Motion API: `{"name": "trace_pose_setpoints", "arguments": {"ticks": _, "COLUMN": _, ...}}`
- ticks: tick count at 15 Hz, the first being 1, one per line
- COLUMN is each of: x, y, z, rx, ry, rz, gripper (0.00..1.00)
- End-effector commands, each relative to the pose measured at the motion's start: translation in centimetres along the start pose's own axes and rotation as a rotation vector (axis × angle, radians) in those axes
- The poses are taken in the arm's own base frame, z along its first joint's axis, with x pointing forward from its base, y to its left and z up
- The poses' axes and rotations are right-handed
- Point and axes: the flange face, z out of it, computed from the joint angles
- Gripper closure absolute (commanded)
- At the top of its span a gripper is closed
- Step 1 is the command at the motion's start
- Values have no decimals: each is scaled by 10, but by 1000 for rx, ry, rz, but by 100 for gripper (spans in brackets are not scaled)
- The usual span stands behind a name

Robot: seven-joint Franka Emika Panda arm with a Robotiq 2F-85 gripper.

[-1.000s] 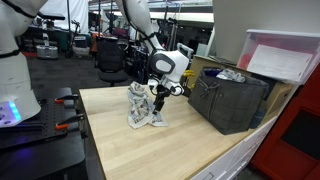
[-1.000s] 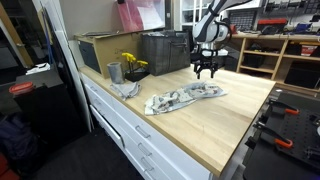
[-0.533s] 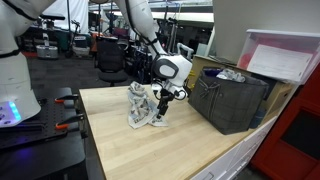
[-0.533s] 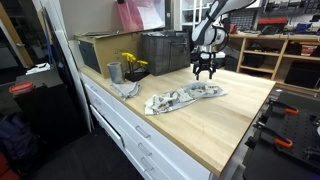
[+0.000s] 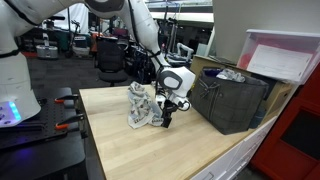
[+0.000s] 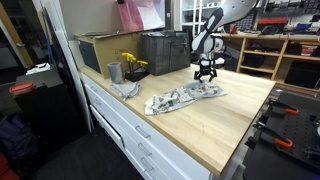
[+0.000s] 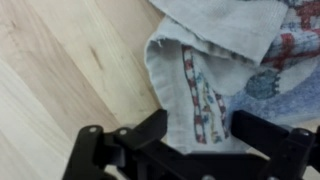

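My gripper [image 7: 200,128], jaws open, straddles the near end of the cloth [image 7: 190,70], which stretches lengthwise away ahead of them.

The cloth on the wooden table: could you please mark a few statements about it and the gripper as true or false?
The gripper is at one end of the patterned cloth. True.
The cloth lies inside the dark crate. False: it lies on the wooden table.
In the wrist view, the fingers stand either side of a cloth fold. True.
The cloth is plain white. False: it bears red and bluish print.
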Motion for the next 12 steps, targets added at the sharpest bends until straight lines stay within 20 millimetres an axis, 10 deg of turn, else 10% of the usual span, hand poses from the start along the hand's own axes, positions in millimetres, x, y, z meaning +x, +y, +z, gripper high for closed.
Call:
{"name": "trace_pose_setpoints", "arguments": {"ticks": 1, "x": 12, "y": -2, "z": 2, "rx": 10, "ry": -10, "rz": 27, "gripper": 57}}
{"name": "trace_pose_setpoints", "arguments": {"ticks": 7, "x": 27, "y": -8, "z": -22, "rx": 14, "ry": 15, "rz": 26, "gripper": 99}}
{"name": "trace_pose_setpoints", "arguments": {"ticks": 12, "x": 45, "y": -15, "z": -45, "rx": -6, "ry": 77, "rz": 73, "gripper": 98}}
